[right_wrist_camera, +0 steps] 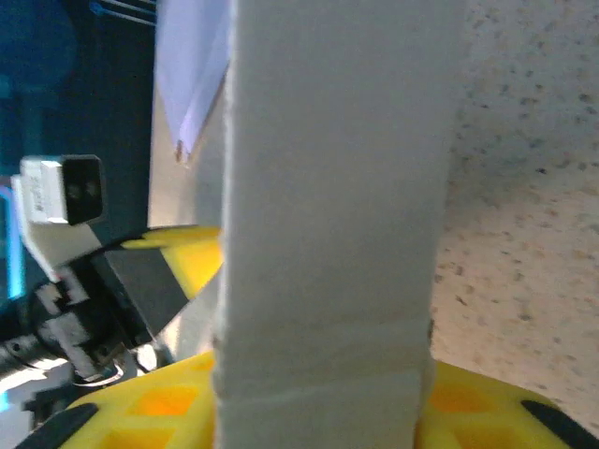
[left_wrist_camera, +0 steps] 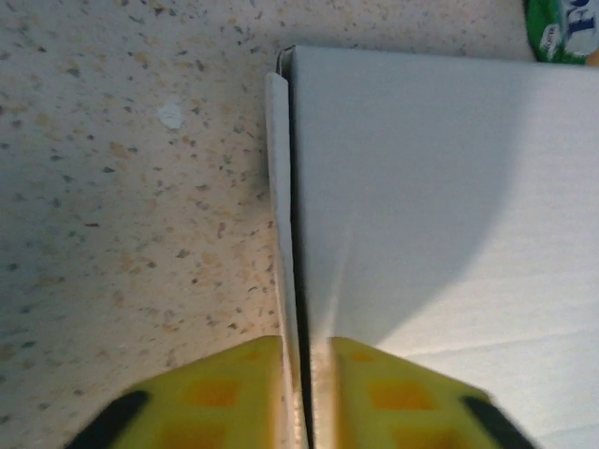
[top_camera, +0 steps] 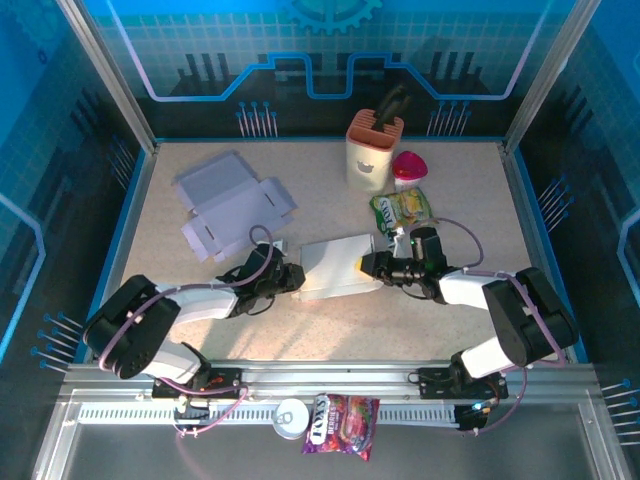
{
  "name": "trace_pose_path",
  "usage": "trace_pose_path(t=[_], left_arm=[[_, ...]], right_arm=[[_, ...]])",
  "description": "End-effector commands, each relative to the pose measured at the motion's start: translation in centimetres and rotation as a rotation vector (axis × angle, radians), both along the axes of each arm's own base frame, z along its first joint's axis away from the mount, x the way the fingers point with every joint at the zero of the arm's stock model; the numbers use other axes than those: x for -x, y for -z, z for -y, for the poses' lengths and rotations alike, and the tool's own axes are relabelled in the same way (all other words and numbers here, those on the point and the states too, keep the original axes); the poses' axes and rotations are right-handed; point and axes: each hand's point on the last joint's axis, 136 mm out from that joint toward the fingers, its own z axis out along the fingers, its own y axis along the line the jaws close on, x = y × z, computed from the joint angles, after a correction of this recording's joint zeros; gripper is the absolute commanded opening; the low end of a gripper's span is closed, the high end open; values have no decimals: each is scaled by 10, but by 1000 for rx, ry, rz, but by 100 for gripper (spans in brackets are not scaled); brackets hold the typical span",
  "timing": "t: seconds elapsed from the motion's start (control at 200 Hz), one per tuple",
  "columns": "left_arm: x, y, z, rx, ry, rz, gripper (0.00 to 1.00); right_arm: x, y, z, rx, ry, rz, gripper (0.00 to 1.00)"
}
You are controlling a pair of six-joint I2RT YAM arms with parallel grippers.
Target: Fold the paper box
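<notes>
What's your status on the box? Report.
Left gripper straddling paper box flap. Right gripper closing on opposite end. Flap slightly ajar. Green snack packet close beside right gripper.

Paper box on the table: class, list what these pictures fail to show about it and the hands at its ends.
1. Left wrist view: the paper box runs off the right and bottom edges; blurred fingers straddle its side flap, grip unclear.
2. Right wrist view: the box itself hides where the right hand meets it.
3. Top view: the left hand is too small to judge its jaws.
</notes>
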Motion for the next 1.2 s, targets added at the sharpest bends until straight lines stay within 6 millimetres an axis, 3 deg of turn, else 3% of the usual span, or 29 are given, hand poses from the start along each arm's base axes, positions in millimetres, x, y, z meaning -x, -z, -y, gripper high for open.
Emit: trace_pose_path(t=[0.0, 0.09, 0.15, 0.24, 0.33, 0.43, 0.59, 0.785, 1.03, 1.191], left_arm=[[5, -20, -9, -114, 42, 43, 32], [4, -61, 0, -225, 139, 211, 36], [12, -86, 18, -321, 274, 352, 38], [27, -105, 44, -498, 469, 516, 39], [44, -99, 67, -628, 667, 590, 40], [64, -84, 91, -809, 847, 799, 45], [48, -74, 97, -956, 841, 855, 46], [20, -84, 103, -1131, 748, 941, 48], [27, -82, 114, -1148, 757, 1017, 48], [52, -103, 113, -1033, 734, 1121, 47]], right_arm=[[-5, -14, -2, -96, 30, -22, 35], [-6, -22, 0, -119, 46, -44, 34], [-7, -27, 4, -125, 62, -61, 34], [-7, -31, 10, -128, 83, -118, 33], [-8, -36, 16, -140, 101, -164, 32], [-8, -40, 24, -163, 128, -232, 32], [-7, -41, 31, -215, 147, -335, 32], [-3, -38, 32, -229, 143, -409, 32], [-4, -35, 37, -238, 169, -437, 30], [-9, -34, 42, -261, 196, -447, 29]])
